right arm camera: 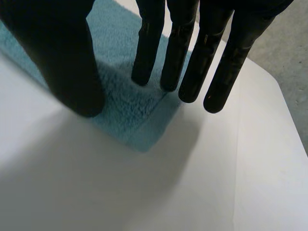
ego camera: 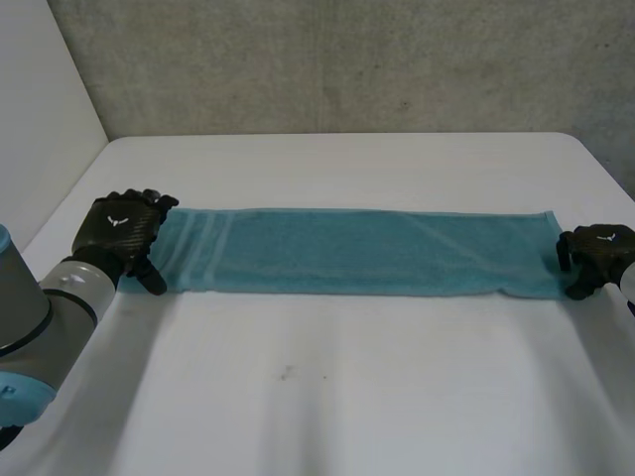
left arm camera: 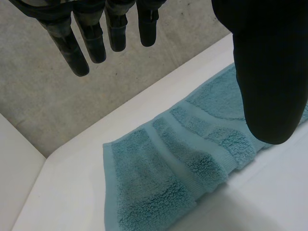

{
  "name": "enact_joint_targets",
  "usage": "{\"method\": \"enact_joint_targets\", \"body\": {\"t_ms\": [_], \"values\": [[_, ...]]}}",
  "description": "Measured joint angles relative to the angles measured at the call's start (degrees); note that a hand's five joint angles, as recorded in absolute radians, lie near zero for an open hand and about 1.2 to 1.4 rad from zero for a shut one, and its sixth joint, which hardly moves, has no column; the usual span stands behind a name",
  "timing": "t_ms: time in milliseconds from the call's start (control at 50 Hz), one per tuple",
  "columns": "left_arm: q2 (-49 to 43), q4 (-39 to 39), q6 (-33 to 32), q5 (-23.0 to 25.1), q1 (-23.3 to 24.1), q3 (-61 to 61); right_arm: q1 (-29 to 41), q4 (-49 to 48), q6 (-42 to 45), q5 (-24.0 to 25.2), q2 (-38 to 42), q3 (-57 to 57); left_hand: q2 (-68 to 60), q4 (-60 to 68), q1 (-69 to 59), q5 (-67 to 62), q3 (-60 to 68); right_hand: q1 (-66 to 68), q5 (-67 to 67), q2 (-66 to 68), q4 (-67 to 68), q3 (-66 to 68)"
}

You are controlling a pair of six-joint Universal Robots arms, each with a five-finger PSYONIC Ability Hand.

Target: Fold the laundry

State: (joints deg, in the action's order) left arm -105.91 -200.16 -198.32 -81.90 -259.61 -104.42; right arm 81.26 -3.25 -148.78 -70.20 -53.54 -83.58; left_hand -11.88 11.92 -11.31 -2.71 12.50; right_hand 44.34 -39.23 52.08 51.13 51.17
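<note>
A long teal towel point(ego camera: 347, 253) lies flat across the table as a narrow strip, with woven stripes near its left end. My left hand point(ego camera: 119, 230) hovers over that left end, open. In the left wrist view its fingers point(left arm camera: 115, 29) are straight against the grey beyond the table, and the thumb is apart from them over the towel. My right hand point(ego camera: 595, 256) is at the towel's right end. In the right wrist view its fingers point(right arm camera: 183, 48) are straight over the towel's corner point(right arm camera: 130, 110), with the thumb set apart on the near side.
The white table point(ego camera: 317, 397) spreads wide in front of the towel. A grey wall point(ego camera: 347, 59) stands behind the table's far edge. A white panel point(ego camera: 40, 99) runs along the left side.
</note>
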Motion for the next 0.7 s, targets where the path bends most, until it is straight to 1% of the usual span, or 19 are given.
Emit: {"method": "enact_joint_targets", "body": {"t_ms": [20, 40, 60, 100, 140, 180, 200, 280, 300, 360, 400, 420, 440, 480, 540, 580, 600, 700], "values": [[0.0, 0.0, 0.0, 0.0, 0.0, 0.0, -0.1, 0.0, 0.2, 0.0, 0.2, 0.1, 0.0, 0.0, 0.0, 0.0, 0.0, 2.2, -2.6, 2.7, 2.7, 2.6], [0.0, 0.0, 0.0, 0.0, 0.1, -0.1, -0.2, -0.1, 0.5, -0.1, 0.4, 0.4, 0.0, 0.0, 0.0, 0.0, 0.0, 8.7, -11.1, 11.1, 11.4, 11.8], [0.0, 0.0, 0.0, 0.0, 0.1, -0.1, -0.2, -0.1, 0.5, -0.1, 0.4, 0.4, 0.0, 0.0, 0.0, 0.0, 0.0, 8.7, -11.1, 11.1, 11.4, 11.8], [0.0, 0.0, 0.0, 0.0, 0.2, -0.2, -0.5, -0.4, 0.9, -0.4, 0.7, 0.8, 0.0, 0.0, 0.0, 0.0, 0.0, 10.3, -15.3, 15.1, 16.1, 15.8], [0.0, 0.0, 0.0, 0.0, 0.2, -0.3, -0.6, -0.5, 1.0, -0.6, 0.8, 1.0, 0.0, 0.0, 0.0, 0.0, 0.0, 10.3, -15.7, 15.5, 17.0, 16.5], [0.0, 0.0, 0.0, 0.0, 0.2, -0.3, -1.2, -0.9, 1.6, -2.3, 1.1, 2.1, 0.0, 0.0, 0.0, 0.0, 0.0, 10.3, -15.8, 15.5, 17.2, 16.5], [0.0, 0.0, 0.0, 0.0, 0.2, -0.3, -1.2, -0.9, 1.6, -2.3, 1.1, 2.1, 0.0, 0.0, 0.0, 0.0, 0.0, 10.3, -15.8, 15.5, 17.2, 16.5], [0.0, 0.1, 0.0, 0.0, 0.0, -0.3, -3.4, -1.2, 5.0, -8.1, 1.9, 4.7, 0.0, 0.0, 0.0, 0.0, 0.0, 10.3, -15.8, 15.5, 17.2, 16.5], [0.0, 0.1, 0.0, 0.0, 0.0, -0.3, -3.4, -1.2, 5.0, -8.1, 1.9, 4.7, 0.0, 0.0, 0.0, 0.0, 0.0, 10.3, -15.8, 15.5, 17.2, 16.5], [0.0, 0.1, 0.0, -0.1, -0.3, -0.3, -7.1, -1.3, 10.8, -14.7, 2.4, 7.8, 0.0, 0.0, 0.0, 0.0, 0.0, 10.3, -16.1, 15.5, 17.2, 16.6], [0.0, 0.1, 0.0, -0.1, -0.4, -0.2, -7.7, -1.3, 11.9, -15.6, 2.4, 8.4, 0.0, 0.0, 0.0, 0.0, 0.0, 10.3, -16.3, 15.5, 17.2, 16.6], [0.1, 0.1, 0.0, -0.1, -0.4, -0.2, -8.5, -1.3, 13.6, -16.9, 2.4, 9.4, 0.0, 0.0, 0.0, 0.0, 0.0, 10.3, -16.4, 15.5, 17.2, 16.7], [0.1, 0.1, 0.0, -0.1, -0.4, -0.2, -8.5, -1.3, 13.6, -16.9, 2.4, 9.4, 0.0, 0.0, 0.0, 0.0, 0.0, 10.3, -16.4, 15.5, 17.2, 16.7], [0.1, 0.1, -0.1, -0.2, -0.5, -0.2, -9.2, -1.3, 16.5, -19.0, 1.9, 12.0, 0.0, 0.0, 0.0, 0.0, 0.0, 10.3, -16.7, 15.5, 17.2, 16.7], [0.2, 0.1, -0.1, -0.3, -0.5, -0.2, -7.8, -1.4, 16.3, -19.2, 1.1, 13.1, 0.0, 0.0, 0.0, 0.0, 0.0, 10.3, -16.7, 15.5, 17.2, 16.7], [0.2, 0.1, -0.1, -0.3, -0.5, -0.2, -5.2, -1.5, 15.5, -19.0, 0.1, 13.9, 0.0, 0.0, 0.0, 0.0, 0.0, 10.3, -16.9, 15.5, 17.2, 16.7], [0.3, 0.1, -0.1, -0.4, -0.5, -0.2, -2.4, -1.7, 14.6, -18.6, -0.8, 14.5, 0.0, 0.0, 0.0, 0.0, 0.0, 10.3, -17.0, 15.5, 17.2, 16.7], [0.3, 0.1, -0.1, -0.5, -0.5, -0.2, 7.2, -3.0, 12.8, -16.9, -2.5, 16.2, 0.0, 0.0, 0.0, 0.0, 0.0, 10.3, -17.0, 15.7, 17.2, 16.7]]}}
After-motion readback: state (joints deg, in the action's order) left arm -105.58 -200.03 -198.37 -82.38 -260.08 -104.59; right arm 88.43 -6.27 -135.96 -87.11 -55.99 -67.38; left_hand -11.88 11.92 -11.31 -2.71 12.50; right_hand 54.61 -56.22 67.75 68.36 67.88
